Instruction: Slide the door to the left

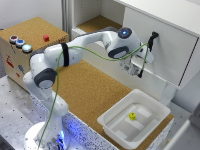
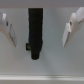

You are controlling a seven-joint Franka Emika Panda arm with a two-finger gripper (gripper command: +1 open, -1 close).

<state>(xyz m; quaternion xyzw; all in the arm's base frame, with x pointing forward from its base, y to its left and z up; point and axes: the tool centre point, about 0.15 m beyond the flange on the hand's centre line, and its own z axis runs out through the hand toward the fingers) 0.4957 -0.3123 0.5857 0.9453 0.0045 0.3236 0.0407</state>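
The door (image 1: 157,42) is a big flat white rectangular panel, smooth and matte, w/ a slim black vertical handle (image 1: 148,52) standing off its face. It is sitting under the white cabinet top (image 1: 165,12), towards the exterior view's right; an open compartment w/ a cork-like floor is showing to the door's left in that view.

Below the door, a grainy brown cork-textured tabletop (image 1: 87,90) is running across the scene. Near the door's lower corner, a white glossy plastic bin (image 1: 134,120), rectangular w/ rounded rim, is holding a small yellow object (image 1: 132,116). Well apart from the door, at the exterior view's left, a cork-covered box (image 1: 30,42) is carrying round buttons and a small red cube.

The white, rounded-jointed Panda arm is reaching from its base across the cork towards the door, a green cable trailing along it. The gripper (image 1: 141,62) is pointing at the door face just beside the handle. In the wrist view the gripper (image 2: 39,31) has its pale fingers (image 2: 71,31) spread wide, the black handle (image 2: 35,31) standing between them, touching neither.
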